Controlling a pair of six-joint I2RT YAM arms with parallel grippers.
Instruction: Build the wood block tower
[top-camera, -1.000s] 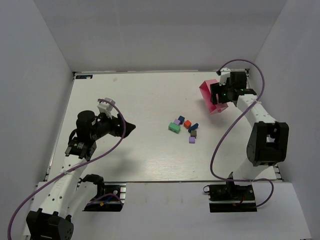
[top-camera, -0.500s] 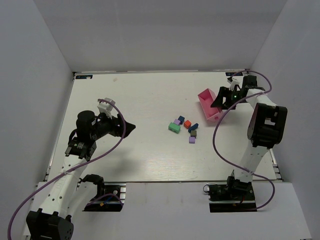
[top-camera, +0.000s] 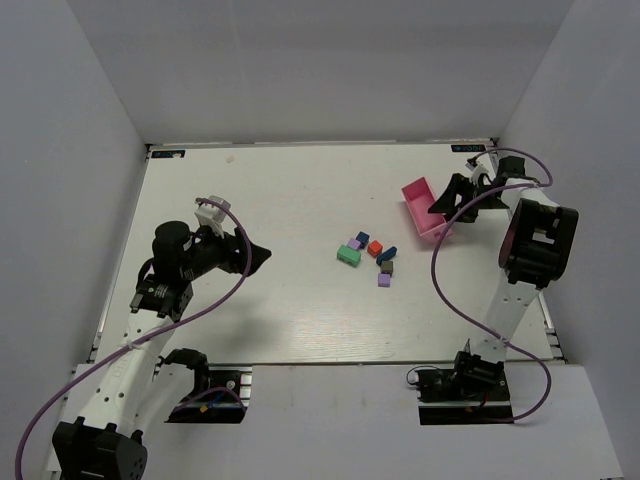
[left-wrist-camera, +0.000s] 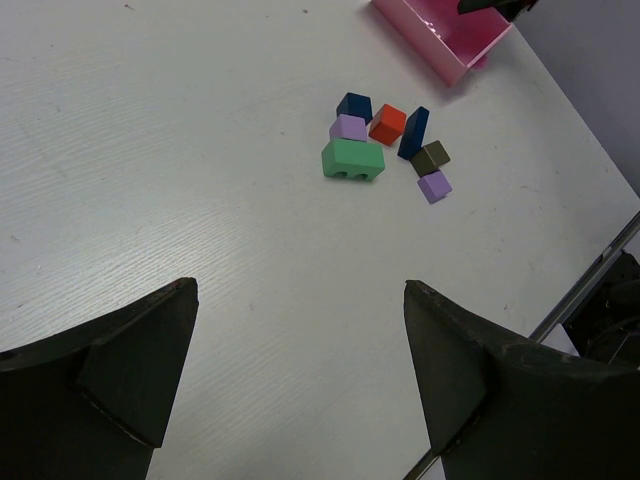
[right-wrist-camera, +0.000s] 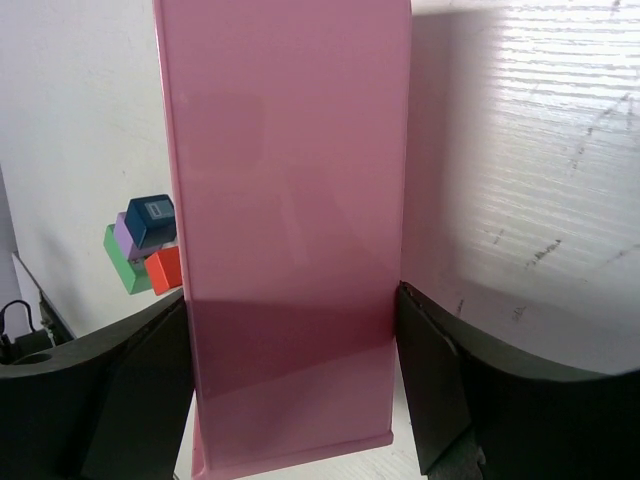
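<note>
Nearest you, the left gripper (left-wrist-camera: 300, 285) hangs spread and empty. Mid-table, the wood blocks (left-wrist-camera: 388, 124) lie loose in a flat cluster, none stacked. Farther right, the right gripper (right-wrist-camera: 290, 320) pinches the pink tray (top-camera: 425, 210), now swung down from its raised tilt toward the tabletop. You may judge the emptying done and the stacking unstarted.

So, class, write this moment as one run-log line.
stage: stacking not started | blocks: loose cluster on table | left gripper: open, empty | right gripper: closed on pink tray
</note>
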